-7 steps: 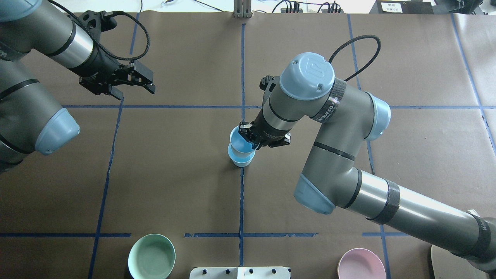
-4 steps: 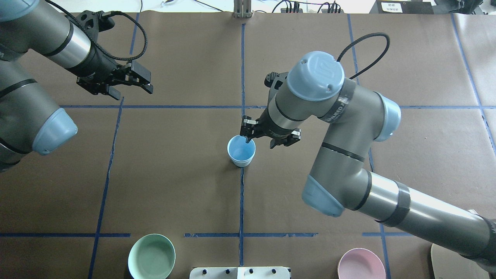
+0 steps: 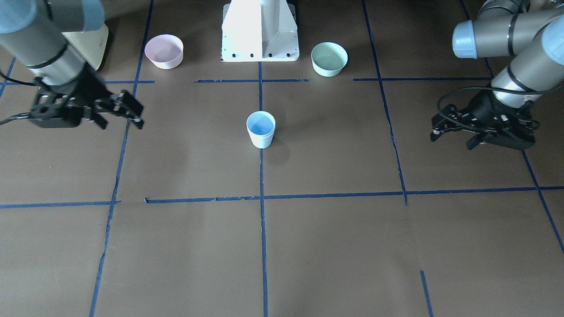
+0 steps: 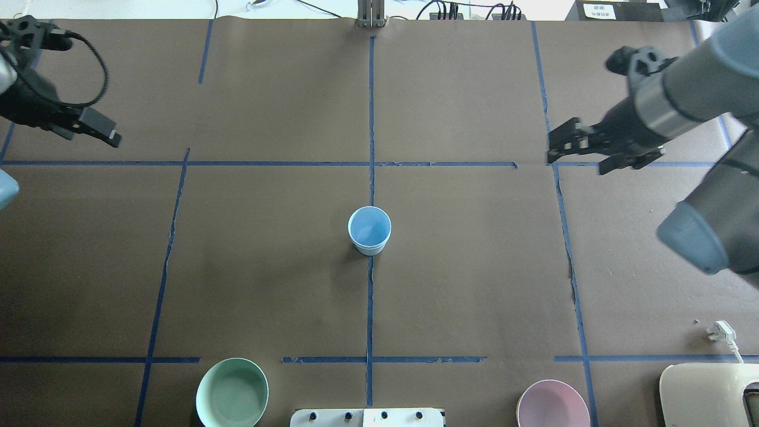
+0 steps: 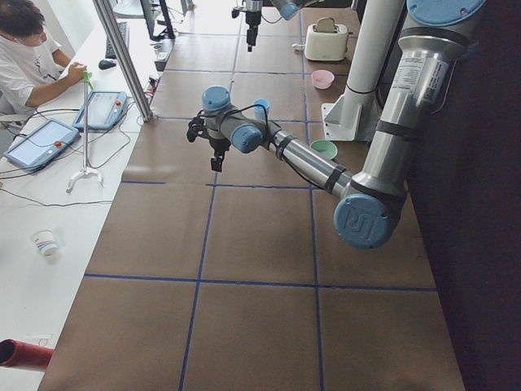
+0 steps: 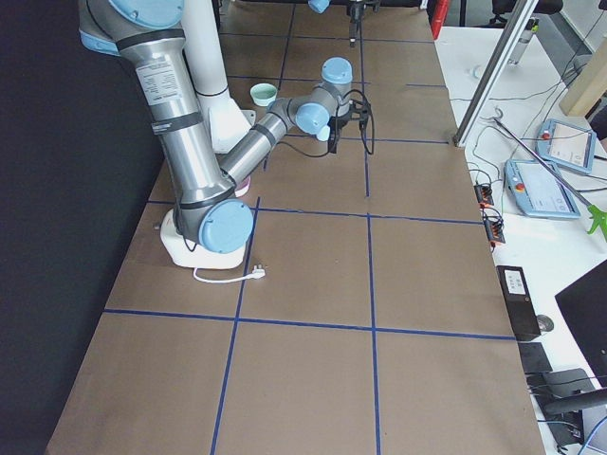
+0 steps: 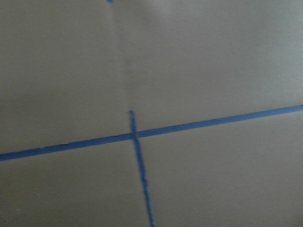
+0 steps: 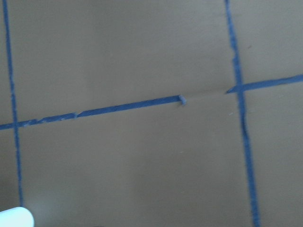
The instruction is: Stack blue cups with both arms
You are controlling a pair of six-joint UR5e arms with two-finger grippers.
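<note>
The two blue cups (image 4: pixel 369 230) stand nested as one upright stack at the table's centre, on the middle tape line; the stack also shows in the front-facing view (image 3: pixel 261 128). Only the top cup's bright blue inside and a pale outer wall show. My right gripper (image 4: pixel 576 165) is open and empty, far to the right of the stack, and also shows in the front-facing view (image 3: pixel 120 123). My left gripper (image 4: pixel 92 137) is open and empty at the far left edge, and also shows in the front-facing view (image 3: pixel 452 141). Both wrist views show brown paper and blue tape, and the right one also something white at its lower left corner.
A mint-green bowl (image 4: pixel 232 392) and a pink bowl (image 4: pixel 552 404) sit at the near edge, either side of the white pedestal base (image 4: pixel 367 417). A cream appliance (image 4: pixel 705 391) with a white plug (image 4: pixel 720 331) lies at the near right corner.
My right gripper let go of the upper cup, which dropped fully into the lower one. The right arm then swung away to the right, and the left arm drew back to the left.
</note>
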